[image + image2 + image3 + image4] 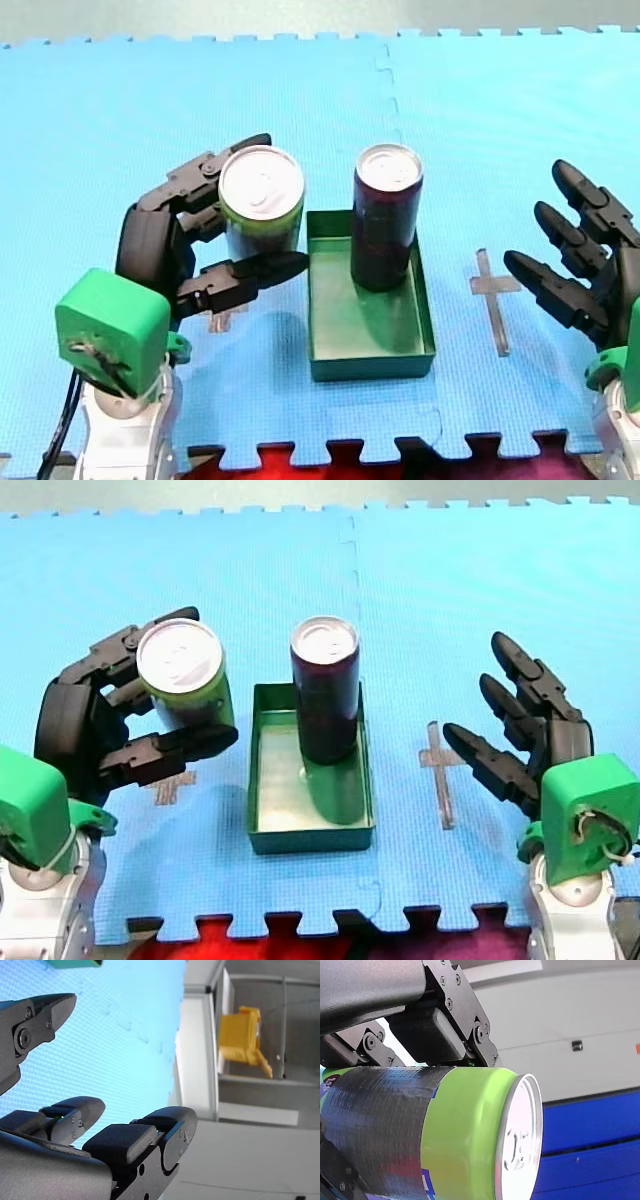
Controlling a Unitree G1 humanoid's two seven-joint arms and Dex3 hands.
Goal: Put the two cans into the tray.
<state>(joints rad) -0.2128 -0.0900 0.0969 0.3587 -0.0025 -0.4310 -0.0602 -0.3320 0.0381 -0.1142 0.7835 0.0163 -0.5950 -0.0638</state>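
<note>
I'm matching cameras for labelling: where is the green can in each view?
First head view: green can left of the tray, in the left hand; right hand far right.
Second head view: can left of centre.
Second wrist view: can close up, in that hand.
First wrist view: tray corner instead.
Landmark: the tray.

The left hand's [165, 240] thumb [250, 272] covers the green can's [260, 195] lower side, hiding its foot. Under that thumb, a tape mark [165, 787] is mostly hidden. In the second wrist view the can's print is blurred beside the fingers [435, 1030].
</note>
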